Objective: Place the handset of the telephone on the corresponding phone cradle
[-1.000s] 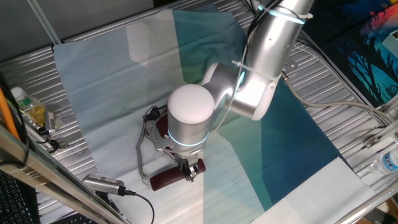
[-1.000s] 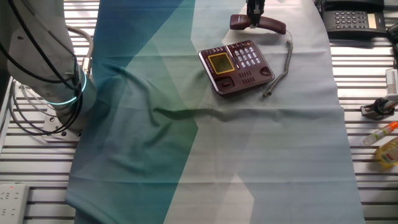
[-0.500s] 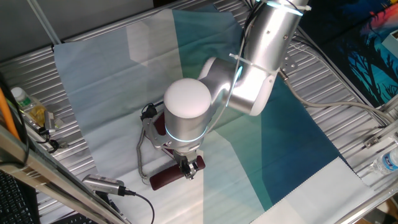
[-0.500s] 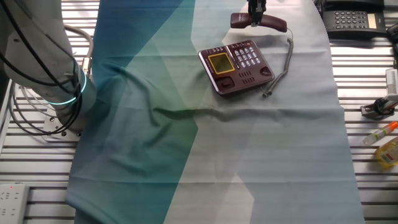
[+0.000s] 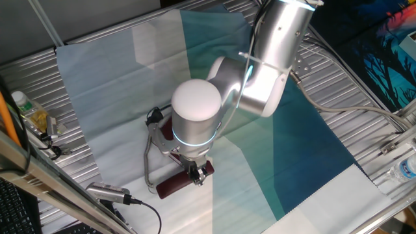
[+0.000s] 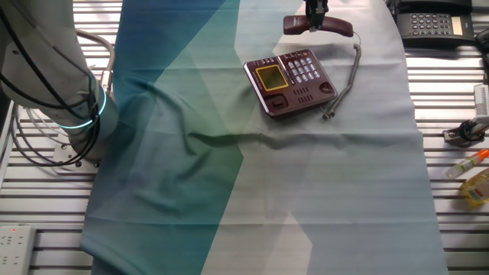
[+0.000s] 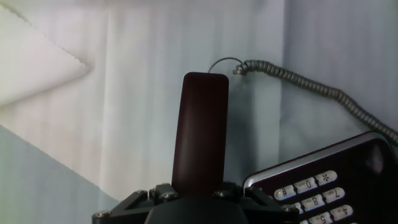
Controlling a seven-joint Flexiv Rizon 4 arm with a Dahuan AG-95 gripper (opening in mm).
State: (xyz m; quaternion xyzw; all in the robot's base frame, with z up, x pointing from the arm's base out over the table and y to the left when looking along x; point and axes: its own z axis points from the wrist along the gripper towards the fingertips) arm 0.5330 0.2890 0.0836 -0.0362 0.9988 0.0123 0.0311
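Note:
The dark maroon handset (image 7: 200, 130) is held in my gripper (image 7: 198, 190), which is shut around its middle. It also shows in one fixed view (image 5: 177, 184) under the arm and in the other fixed view (image 6: 330, 25) at the far edge, lifted slightly above the cloth. Its grey coiled cord (image 7: 311, 84) runs from its far tip to the right. The telephone (image 6: 290, 82), with yellowish display and white buttons, lies just beside it; its corner shows in the hand view (image 7: 323, 186). The cradle strip is not clearly seen.
A teal and white cloth (image 6: 252, 168) covers the metal slatted table (image 6: 38, 198). A second dark phone (image 6: 435, 23) sits at the far right corner. Small bottles and a tool (image 6: 470, 164) lie at the right edge. The arm's base (image 6: 53, 76) stands left.
The gripper with the handset has risen slightly and shifted a little; the arm's upper link has tilted. The telephone has not moved.

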